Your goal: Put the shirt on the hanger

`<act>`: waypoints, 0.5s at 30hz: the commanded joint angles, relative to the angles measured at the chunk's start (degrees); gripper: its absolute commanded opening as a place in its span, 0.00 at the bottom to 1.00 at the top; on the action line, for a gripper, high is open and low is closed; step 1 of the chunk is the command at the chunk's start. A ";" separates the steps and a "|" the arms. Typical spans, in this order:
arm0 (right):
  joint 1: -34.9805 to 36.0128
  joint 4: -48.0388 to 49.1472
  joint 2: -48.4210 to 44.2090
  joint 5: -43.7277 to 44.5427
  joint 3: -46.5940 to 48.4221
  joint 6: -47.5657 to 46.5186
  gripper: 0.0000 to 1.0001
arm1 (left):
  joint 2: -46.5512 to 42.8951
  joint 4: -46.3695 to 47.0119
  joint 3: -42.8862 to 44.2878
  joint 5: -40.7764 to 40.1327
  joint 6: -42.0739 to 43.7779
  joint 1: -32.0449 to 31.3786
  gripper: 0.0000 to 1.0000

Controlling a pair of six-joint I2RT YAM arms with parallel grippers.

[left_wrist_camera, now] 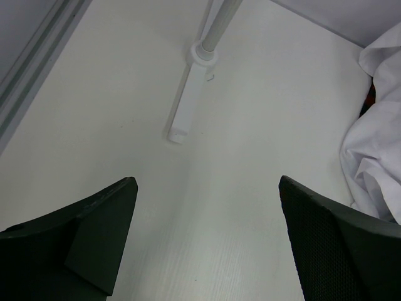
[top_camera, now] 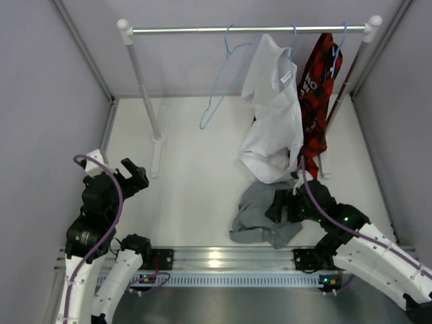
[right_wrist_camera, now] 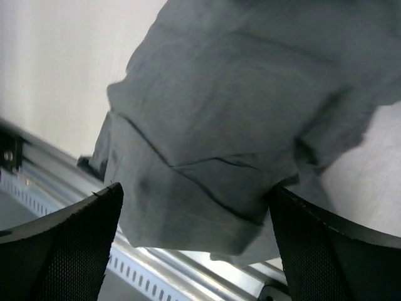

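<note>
The grey shirt (top_camera: 256, 214) lies crumpled on the table near its front edge, right of centre. My right gripper (top_camera: 281, 206) hangs over the shirt's right part, open. In the right wrist view a folded edge of the shirt (right_wrist_camera: 207, 144) fills the space between and beyond the wide-apart fingers (right_wrist_camera: 326, 251), and the right gripper (right_wrist_camera: 195, 188) is not clamped on it. The empty light-blue wire hanger (top_camera: 219, 91) hangs by its hook from the rail at the back. My left gripper (top_camera: 135, 177) is at the left, open, far from the shirt, with only bare table under the left gripper (left_wrist_camera: 207, 182).
A white clothes rack has its rail (top_camera: 202, 30) across the back and a post foot (left_wrist_camera: 188, 100) ahead of the left gripper. A white shirt (top_camera: 273, 115) and a red-and-black shirt (top_camera: 316, 88) hang on it, just behind the grey shirt. A metal rail (top_camera: 223, 260) edges the table front.
</note>
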 commanded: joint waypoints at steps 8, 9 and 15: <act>33.58 14.17 20.96 27.83 8.47 12.84 0.00 | 0.92 3.36 -0.70 -0.37 -0.26 -0.18 0.98; 35.69 13.73 24.11 29.59 11.19 12.58 0.00 | 0.83 3.36 -0.70 -0.46 -0.26 -0.18 0.98; 41.07 24.68 27.75 29.70 23.26 10.29 0.00 | -1.01 3.27 -0.79 -1.25 -0.18 -0.18 0.98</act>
